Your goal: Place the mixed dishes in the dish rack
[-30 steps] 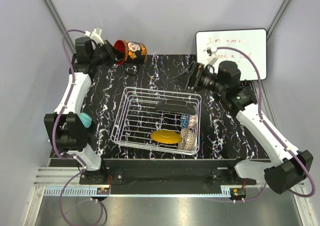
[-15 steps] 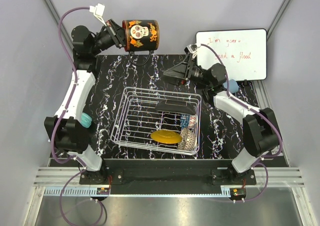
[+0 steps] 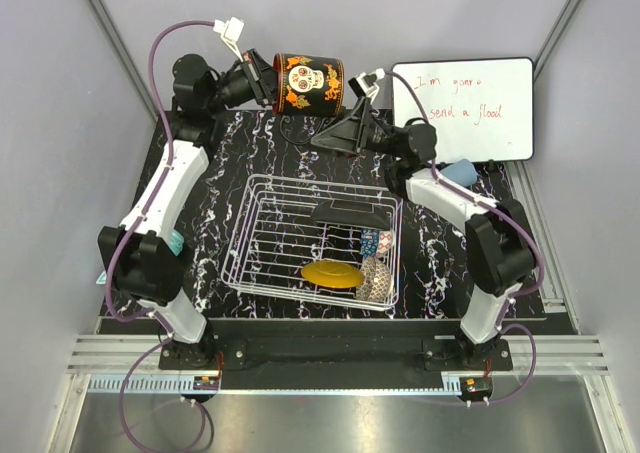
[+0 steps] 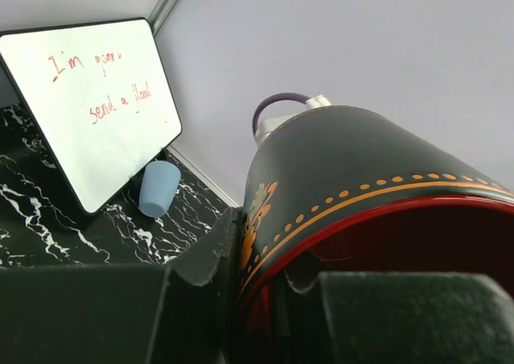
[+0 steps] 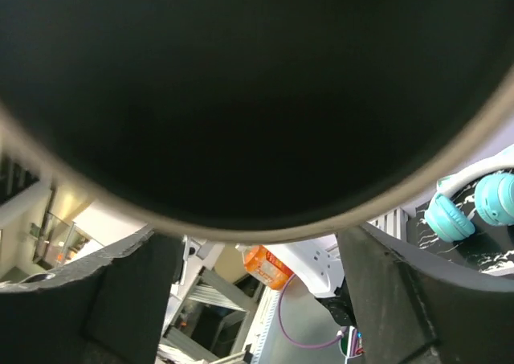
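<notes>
My left gripper (image 3: pixel 268 81) is shut on the rim of the mug (image 3: pixel 310 83), black outside with a skull print and glossy red inside, and holds it on its side in the air over the table's back edge. In the left wrist view one finger is inside the mug (image 4: pixel 361 187) and one outside. My right gripper (image 3: pixel 335 133) is open, just right of and below the mug's base, which fills the right wrist view (image 5: pixel 257 83). The white wire dish rack (image 3: pixel 262 188) holds a yellow plate (image 3: pixel 332 273), a blue bowl (image 3: pixel 378 241), a beige bowl (image 3: pixel 375 279) and a dark rectangular object (image 3: pixel 350 213).
A light blue cup (image 3: pixel 460 171) lies by the foot of the whiteboard (image 3: pixel 465 103) at the back right; it also shows in the left wrist view (image 4: pixel 158 189). A teal rounded object (image 3: pixel 177 241) sits by the left arm. Teal objects (image 5: pixel 470 207) show in the right wrist view.
My left gripper has carried the mug up and to the right. My right arm has swung left and its open gripper has come up to the mug's base.
</notes>
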### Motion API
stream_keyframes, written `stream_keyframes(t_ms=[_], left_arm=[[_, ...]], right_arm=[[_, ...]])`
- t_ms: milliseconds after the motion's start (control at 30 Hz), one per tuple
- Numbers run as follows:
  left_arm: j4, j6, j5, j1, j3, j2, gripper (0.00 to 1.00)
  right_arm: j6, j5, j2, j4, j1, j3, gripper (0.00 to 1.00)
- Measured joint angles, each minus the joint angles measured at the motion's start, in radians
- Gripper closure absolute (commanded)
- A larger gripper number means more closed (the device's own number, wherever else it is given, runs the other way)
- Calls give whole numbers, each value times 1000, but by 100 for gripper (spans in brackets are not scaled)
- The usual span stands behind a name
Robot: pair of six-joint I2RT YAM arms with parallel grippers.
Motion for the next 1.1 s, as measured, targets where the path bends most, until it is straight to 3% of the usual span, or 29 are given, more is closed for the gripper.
stream_keyframes(t_ms=[633, 1000, 1067, 1100], left_arm=[[-49, -5, -151, 10, -50, 24, 100], [-85, 5, -216, 19, -50, 24, 100], [-89, 5, -221, 19, -50, 24, 100], [-90, 5, -224, 19, -50, 24, 100]], right_arm=[[61, 176, 200, 35, 27, 165, 35], [128, 198, 269, 46, 32, 240, 38], [132, 197, 272, 45, 32, 245, 41], [134, 195, 272, 44, 33, 245, 48]])
